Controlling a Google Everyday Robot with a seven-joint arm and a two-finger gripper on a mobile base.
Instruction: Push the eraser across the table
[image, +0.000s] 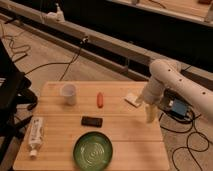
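Camera view: flat black eraser (92, 121), plank table (127, 137); pincer (149, 114), seemingly spread, over edge.

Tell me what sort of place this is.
Probably a robotics lab or workshop: loose cables trail over the floor, a long rail runs behind the wooden table, and the gripper hangs above the table's right side.

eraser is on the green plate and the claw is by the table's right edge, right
No. The camera view shows the eraser on the bare table just beyond the green plate, not on it. The claw is by the table's right edge.
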